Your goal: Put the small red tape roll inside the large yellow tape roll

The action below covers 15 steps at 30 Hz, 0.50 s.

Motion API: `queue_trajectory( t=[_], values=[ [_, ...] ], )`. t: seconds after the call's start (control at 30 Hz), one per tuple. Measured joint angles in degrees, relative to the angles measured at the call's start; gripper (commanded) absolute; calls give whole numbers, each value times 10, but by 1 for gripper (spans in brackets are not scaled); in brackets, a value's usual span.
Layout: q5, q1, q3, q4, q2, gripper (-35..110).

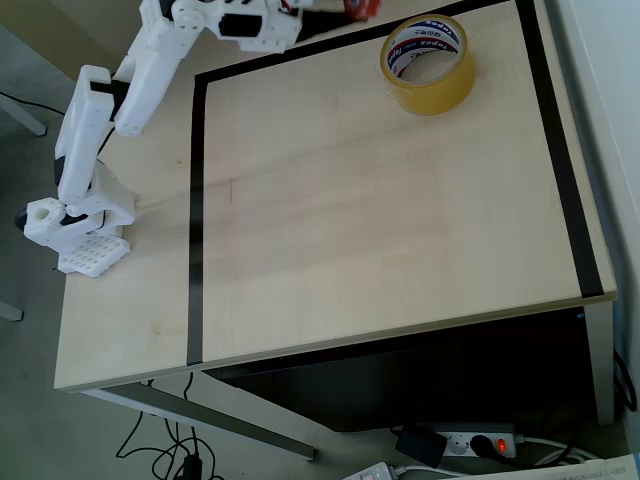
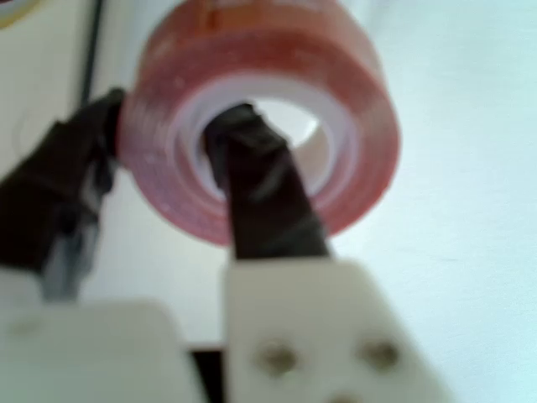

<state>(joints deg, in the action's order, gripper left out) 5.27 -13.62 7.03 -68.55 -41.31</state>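
Carry step: gripper (image 2: 168,151) pinches small red tape ring (image 2: 260,117); next, centre it over far-right translucent yellow tape roll (image 1: 428,64).

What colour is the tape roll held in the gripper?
Red, with a white inner core; the small red tape roll shows best in the wrist view, pinched by the gripper.

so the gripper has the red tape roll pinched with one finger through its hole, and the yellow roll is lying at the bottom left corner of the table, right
Not quite. In the overhead view the large yellow tape roll lies near the top right corner of the table, not the bottom left. The rest holds: in the wrist view the gripper has one finger through the hole of the small red tape roll and the other outside it.
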Motion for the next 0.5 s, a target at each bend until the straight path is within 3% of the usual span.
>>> queue_trajectory(
  t=[0.5],
  values=[
    [-10, -8, -8, 49, 142, 0]
  ],
)
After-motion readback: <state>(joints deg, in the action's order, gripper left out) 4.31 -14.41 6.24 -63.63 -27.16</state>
